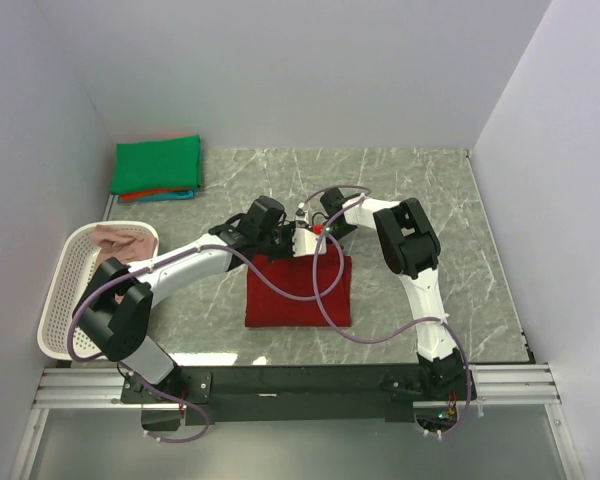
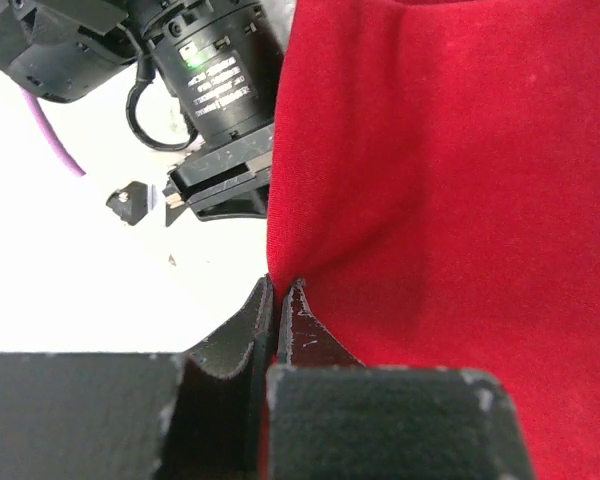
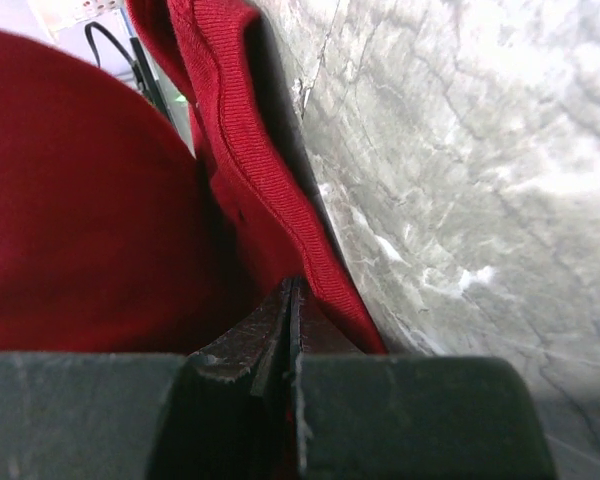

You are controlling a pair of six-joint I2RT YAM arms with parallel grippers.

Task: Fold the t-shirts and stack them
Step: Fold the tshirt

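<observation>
1. Top external view, far left: a white lattice basket stands at the table's edge with a dusty pink t-shirt in its far end. Beyond it, in the far corner, lies a folded stack with a green t-shirt on top. An orange-red t-shirt and a teal t-shirt peek out beneath.
2. Centre: the dark red t-shirt lies as a rough rectangle on the marble-patterned table, both arms meeting over its far edge.
3. The left gripper, seen from its own wrist, has its fingers pressed together on that shirt's edge.
4. The right gripper is likewise pinched tight on a ribbed hem of the red cloth, low over the table.
5. The step looks like a fold, with the gripped far edge to be carried over toward the near one. It would go best with both arms lifting together to the same height, the edge held taut but not stretched between them, and the cloth laid down so the edges line up — release coming only once the layer lies flat. Uneven lifting would likely skew the fold or drag the layer underneath.
</observation>
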